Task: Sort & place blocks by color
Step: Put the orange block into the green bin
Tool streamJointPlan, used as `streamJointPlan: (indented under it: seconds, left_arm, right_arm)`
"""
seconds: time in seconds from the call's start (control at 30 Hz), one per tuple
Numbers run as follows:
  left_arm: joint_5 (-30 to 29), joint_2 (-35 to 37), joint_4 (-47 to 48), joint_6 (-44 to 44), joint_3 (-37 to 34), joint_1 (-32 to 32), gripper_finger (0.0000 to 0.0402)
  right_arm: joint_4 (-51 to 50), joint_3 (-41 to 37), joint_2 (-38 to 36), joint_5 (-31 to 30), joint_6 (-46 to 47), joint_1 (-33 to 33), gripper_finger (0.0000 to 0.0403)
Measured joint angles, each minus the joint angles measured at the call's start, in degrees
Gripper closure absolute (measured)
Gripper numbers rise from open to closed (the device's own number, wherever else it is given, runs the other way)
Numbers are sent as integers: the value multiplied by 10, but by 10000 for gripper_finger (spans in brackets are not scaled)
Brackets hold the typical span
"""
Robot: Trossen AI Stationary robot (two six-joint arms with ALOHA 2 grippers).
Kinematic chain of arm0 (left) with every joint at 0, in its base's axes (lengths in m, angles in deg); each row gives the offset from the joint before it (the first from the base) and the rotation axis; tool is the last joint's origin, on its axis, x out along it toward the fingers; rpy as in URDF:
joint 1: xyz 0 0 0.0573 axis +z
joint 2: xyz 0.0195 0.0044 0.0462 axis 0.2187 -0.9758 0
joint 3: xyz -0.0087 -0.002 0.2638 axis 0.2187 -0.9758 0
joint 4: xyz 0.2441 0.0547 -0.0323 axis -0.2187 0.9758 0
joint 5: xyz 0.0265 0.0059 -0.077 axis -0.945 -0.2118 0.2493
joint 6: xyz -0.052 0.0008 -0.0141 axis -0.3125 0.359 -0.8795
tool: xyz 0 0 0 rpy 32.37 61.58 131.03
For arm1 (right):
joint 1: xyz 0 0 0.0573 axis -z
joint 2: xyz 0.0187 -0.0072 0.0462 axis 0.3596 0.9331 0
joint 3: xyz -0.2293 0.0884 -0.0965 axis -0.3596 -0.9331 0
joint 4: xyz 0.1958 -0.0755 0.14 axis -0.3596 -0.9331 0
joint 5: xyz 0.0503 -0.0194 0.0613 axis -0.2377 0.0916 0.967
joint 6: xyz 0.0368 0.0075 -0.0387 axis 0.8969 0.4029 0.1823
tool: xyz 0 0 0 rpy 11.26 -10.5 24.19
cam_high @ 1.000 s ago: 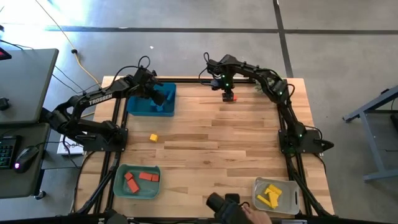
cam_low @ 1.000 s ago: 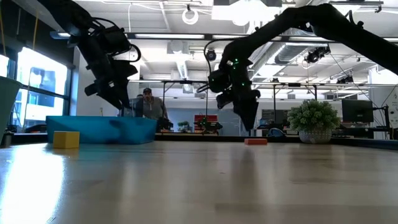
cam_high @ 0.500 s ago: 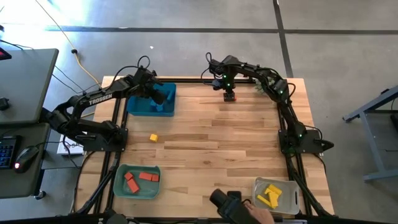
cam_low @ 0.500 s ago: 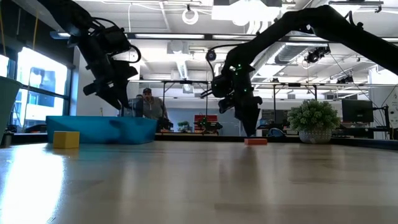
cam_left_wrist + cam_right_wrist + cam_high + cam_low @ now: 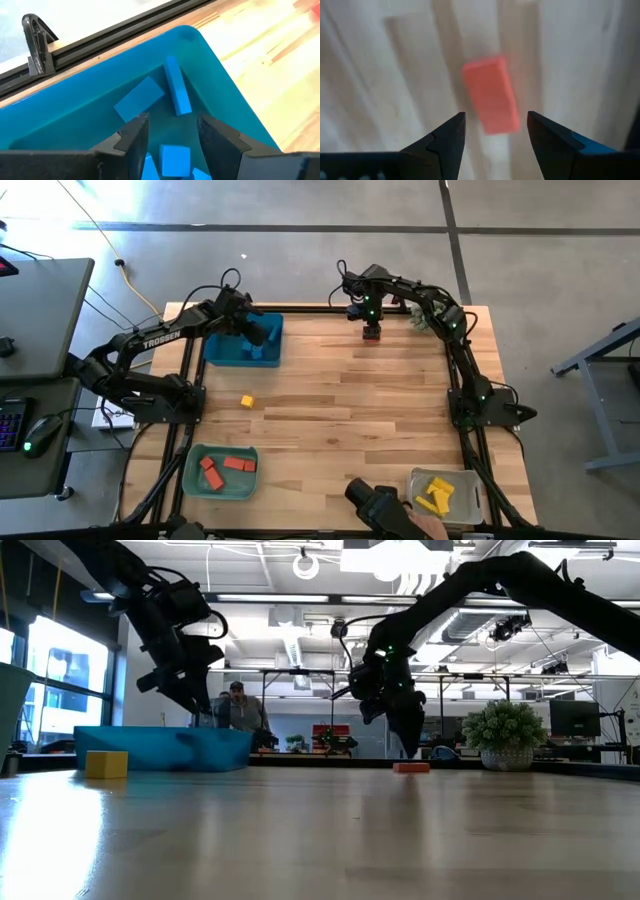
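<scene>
While the right gripper hangs spread over a blurry red block, the left gripper sits spread above the blue bin, partly hiding blue blocks.

Right hand: hangs just above the flat red-orange block on the wooden table.
Left hand: poised over the blue plastic bin.
Yellow cube: beside the bin, below the left hand.
Green plant: beyond the right hand.
</scene>
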State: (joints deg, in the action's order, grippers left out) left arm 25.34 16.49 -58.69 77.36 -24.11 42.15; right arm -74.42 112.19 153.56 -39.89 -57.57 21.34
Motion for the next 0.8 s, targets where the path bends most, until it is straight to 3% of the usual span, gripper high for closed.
streamJointPlan:
  seconds: [0.37, 0.67, 0.8]
  left_arm:
    - [0, 0, -26, -2, 0, 0, 247]
    - [0, 0, -26, -15, 0, 0, 247]
    - [0, 0, -26, -16, 0, 0, 247]
  right_arm:
    - [-9, 0, -66, 20, 17, 12, 204]
    - [-39, 0, -70, 56, 40, 26, 204]
    - [-23, -46, -104, 61, 40, 30, 204]
